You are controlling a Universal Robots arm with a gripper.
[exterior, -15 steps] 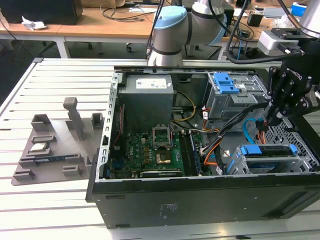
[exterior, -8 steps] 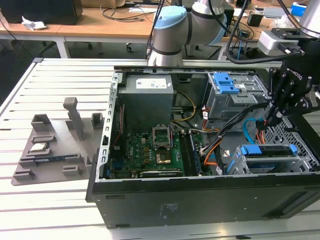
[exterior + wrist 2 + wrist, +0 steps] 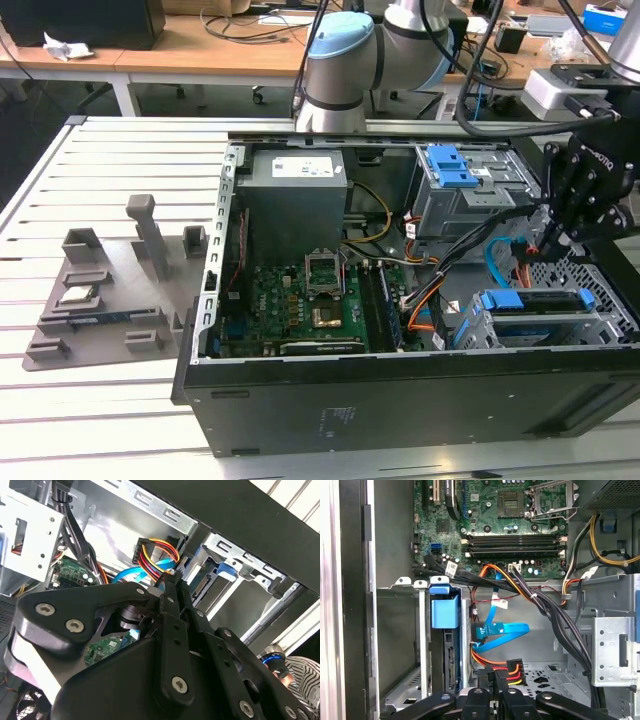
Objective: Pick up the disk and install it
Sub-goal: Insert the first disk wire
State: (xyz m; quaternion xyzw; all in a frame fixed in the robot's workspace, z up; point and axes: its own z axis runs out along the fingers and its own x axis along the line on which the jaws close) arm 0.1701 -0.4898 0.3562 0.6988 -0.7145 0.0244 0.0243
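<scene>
- Hand (image 3: 500,682) low inside the open computer case (image 3: 400,400), over the end at the exterior view's right beyond the drive cage.
- Fingers pressed almost together in both wrist views, apparently pinching the power plug (image 3: 512,667) with its red, yellow and orange wires.
- Disk (image 3: 445,650) not in the hand: already on edge in the grey drive cage (image 3: 402,587), blue carrier frame outward, connector edge facing the open bay.
- Judged step in hand: cabling the seated disk rather than carrying it.
- Keep the plug square to the disk's connector edge. A tilted plug would probably jam or bend the contacts.
- Keep the grip on the plug's black body, not the wires, so that a push goes straight into the socket.
- Mind the blue data cable (image 3: 505,630) just beside the cage. It hangs loose near the same edge and could easily snag.
- Mind also the thick black cable bundle (image 3: 560,625) crossing above the bay.
- Approach slowly along the disk's length, with no sideways load on the cage wall.
- Case resting on the slatted tabletop (image 3: 110,170), close beside the grey fixture tray (image 3: 100,320) on it.
</scene>
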